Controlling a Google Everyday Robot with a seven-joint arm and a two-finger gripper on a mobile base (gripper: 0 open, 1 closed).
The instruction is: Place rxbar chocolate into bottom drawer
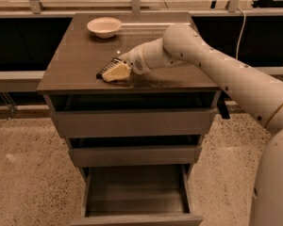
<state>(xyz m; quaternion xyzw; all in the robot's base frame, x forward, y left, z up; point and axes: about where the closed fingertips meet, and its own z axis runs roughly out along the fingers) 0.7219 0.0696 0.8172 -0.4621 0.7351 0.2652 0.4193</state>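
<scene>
Claw [116,72] low on counter [68,67], over bar [106,68]. Bar pokes out at claw's left, long axis front-left to back-right. Claw spread or pinching: cannot tell. Drawer [137,199] open below.

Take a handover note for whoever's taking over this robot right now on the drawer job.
Hand: low on the cabinet top, right at the rxbar chocolate.
Bar: on the top near its front edge, not lifted.
Bottom drawer: pulled open, nothing visible inside.
Done: drawer open, hand at the bar.
Left: lift the bar, bring it down, and release it in the drawer.
</scene>
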